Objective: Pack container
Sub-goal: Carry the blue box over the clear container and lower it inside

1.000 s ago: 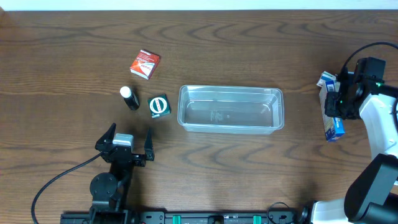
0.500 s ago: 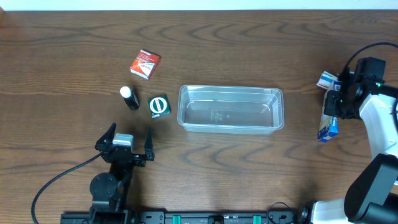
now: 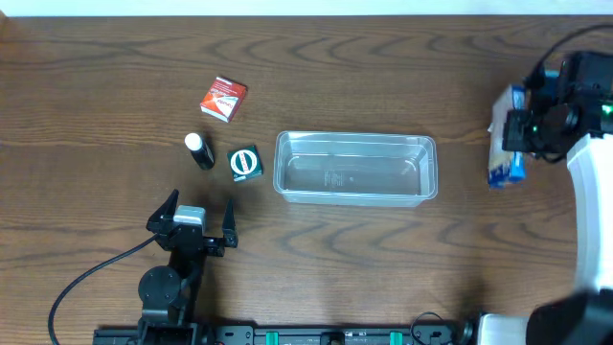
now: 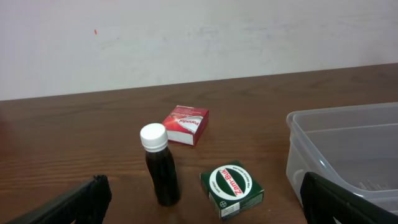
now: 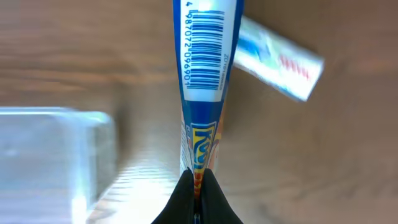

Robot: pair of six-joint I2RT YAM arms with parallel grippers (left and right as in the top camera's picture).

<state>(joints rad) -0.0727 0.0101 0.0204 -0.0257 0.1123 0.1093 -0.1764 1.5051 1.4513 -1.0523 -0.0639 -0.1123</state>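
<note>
The clear plastic container (image 3: 354,168) stands empty mid-table; it also shows in the left wrist view (image 4: 348,149) and, blurred, in the right wrist view (image 5: 50,155). My right gripper (image 3: 518,134) is shut on a long blue pack with a barcode (image 3: 505,171), holding it off the table to the right of the container. The jaws (image 5: 198,190) pinch it around its middle. My left gripper (image 3: 196,222) is open and empty, in front of a dark bottle with a white cap (image 4: 160,165) and a green Zam-Buk box (image 4: 233,186).
A red box (image 3: 223,98) lies at the back left and shows in the left wrist view (image 4: 186,123). A white and blue box (image 5: 280,59) lies on the table under the right arm. The bottle (image 3: 199,150) and green box (image 3: 245,162) stand left of the container.
My right gripper has lifted the blue pack off the table and carried it toward the far side. The left arm has not moved.
</note>
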